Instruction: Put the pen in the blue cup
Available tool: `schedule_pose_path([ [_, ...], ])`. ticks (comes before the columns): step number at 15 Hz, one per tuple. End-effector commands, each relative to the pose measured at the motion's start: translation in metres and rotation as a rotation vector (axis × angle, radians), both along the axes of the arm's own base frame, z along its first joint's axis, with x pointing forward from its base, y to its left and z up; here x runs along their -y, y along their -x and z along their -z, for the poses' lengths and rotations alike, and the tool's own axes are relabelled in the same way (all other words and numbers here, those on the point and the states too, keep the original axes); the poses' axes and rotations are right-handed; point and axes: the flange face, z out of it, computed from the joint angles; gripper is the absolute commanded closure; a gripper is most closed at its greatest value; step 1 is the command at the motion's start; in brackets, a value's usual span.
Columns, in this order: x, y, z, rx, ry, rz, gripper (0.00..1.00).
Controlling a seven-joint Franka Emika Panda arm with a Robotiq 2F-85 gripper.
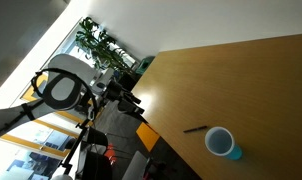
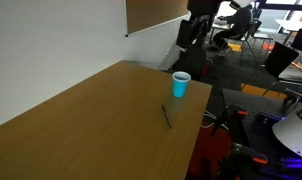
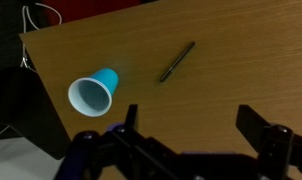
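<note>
Gripper (image 3: pixel 189 118) nearest in the wrist view: jaws spread wide, empty, touching nothing. In an exterior view the arm (image 1: pixel 61 88) sits raised off the end of the wooden table (image 3: pixel 241 60), well apart from both items. Blue cup (image 3: pixel 94 92) stands near the table's left edge. Pen (image 3: pixel 176 62) lies flat just right of it and farther off, not touching. Long axis diagonal, near-left to far-right.

wooden table (image 3: pixel 221 70), light brown top, bare but for two things. blue cup (image 3: pixel 95 93) upright, mouth up, whitish inside, near table edge. pen (image 3: pixel 176 62) flat on wood, apart from cup, not touching. wrist view: pen at 2 o'clock from cup, its length running 2-to-8 o'clock. exterior view: pen (image 2: pixel 168 116) at 7 o'clock from cup (image 2: pixel 180 85).
</note>
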Motion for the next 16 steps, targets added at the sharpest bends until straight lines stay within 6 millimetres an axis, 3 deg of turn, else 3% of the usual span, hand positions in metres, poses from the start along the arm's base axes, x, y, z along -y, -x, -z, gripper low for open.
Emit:
schedule_pose_path([
  [1, 0.000, -0.002, 0.008, 0.005, -0.004, -0.004, 0.00],
  [3, 0.000, -0.002, 0.019, 0.001, -0.008, -0.008, 0.00],
  [8, 0.006, 0.000, 0.024, 0.018, -0.017, 0.017, 0.00],
  [16, 0.015, 0.005, 0.087, 0.091, -0.075, 0.147, 0.00],
])
